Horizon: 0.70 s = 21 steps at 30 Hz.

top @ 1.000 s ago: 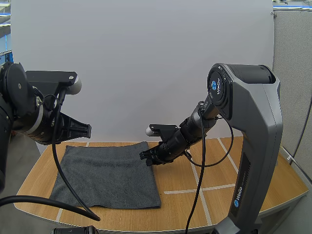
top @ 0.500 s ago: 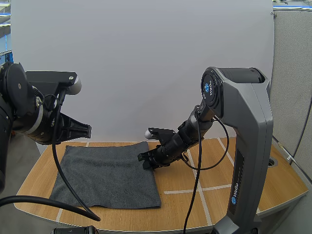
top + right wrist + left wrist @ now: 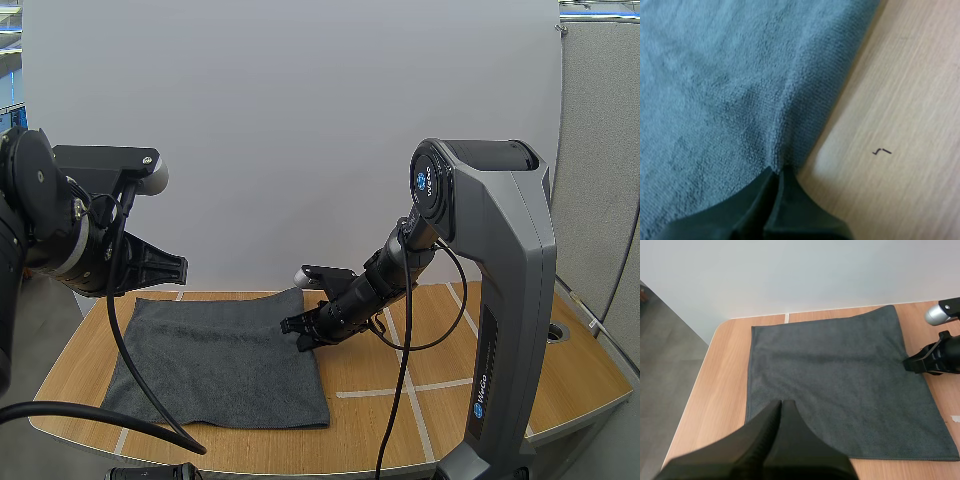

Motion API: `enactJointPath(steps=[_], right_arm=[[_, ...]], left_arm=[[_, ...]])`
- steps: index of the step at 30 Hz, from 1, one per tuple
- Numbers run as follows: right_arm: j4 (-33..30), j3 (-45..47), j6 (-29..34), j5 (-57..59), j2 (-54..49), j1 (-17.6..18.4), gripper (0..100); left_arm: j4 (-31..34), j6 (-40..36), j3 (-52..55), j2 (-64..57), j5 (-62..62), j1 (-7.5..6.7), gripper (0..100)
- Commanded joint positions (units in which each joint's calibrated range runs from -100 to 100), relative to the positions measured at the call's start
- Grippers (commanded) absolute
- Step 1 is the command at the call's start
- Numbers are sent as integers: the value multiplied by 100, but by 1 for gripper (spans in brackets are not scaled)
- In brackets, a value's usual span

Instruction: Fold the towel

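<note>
In the high view, a dark grey towel (image 3: 215, 355) lies spread flat on the left half of the wooden table (image 3: 480, 340). Its near edge is close to the table's front rim. My right arm reaches down and across from its tall base, and the right gripper (image 3: 297, 338) sits at the towel's right edge, about midway along it. The cloth there rises in a slight fold against the tips. My left gripper (image 3: 170, 268) hangs raised above the towel's far left corner, clear of the cloth. Pale tape lines (image 3: 400, 390) cross the bare wood to the right of the towel.

The left wrist view looks down over the whole towel (image 3: 840, 375), a smooth four-cornered sheet on the table (image 3: 715, 385). The left gripper (image 3: 782, 407) is pressed together into one dark wedge with nothing between its fingers. The right gripper (image 3: 912, 362) touches the towel's right edge.

The right wrist view is close on the towel's edge (image 3: 715, 75), where it meets the table (image 3: 900, 100). The right gripper (image 3: 776, 172) has its fingers drawn together on the hem. A ridge of cloth puckers straight into the tips (so it reads as a pinch on the towel). A small black mark (image 3: 882, 151) shows on the wood just beside.
</note>
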Motion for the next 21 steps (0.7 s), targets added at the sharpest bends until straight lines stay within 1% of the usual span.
enactJointPath(steps=[1,3,8,13,21], right_arm=[[-480,12,150,-19,-247,-70,0],[-757,12,306,-19,-393,-152,0],[-1431,12,520,192,-766,-503,0],[-1861,12,519,718,-1017,-961,0],[-2557,-42,458,853,-1209,-1562,0]], left_arm=[[9,21,17,-36,22,7,0],[9,21,17,-36,22,7,0],[9,21,17,-36,22,7,0],[-3,22,17,-36,22,7,0],[-3,32,17,-36,22,7,0]])
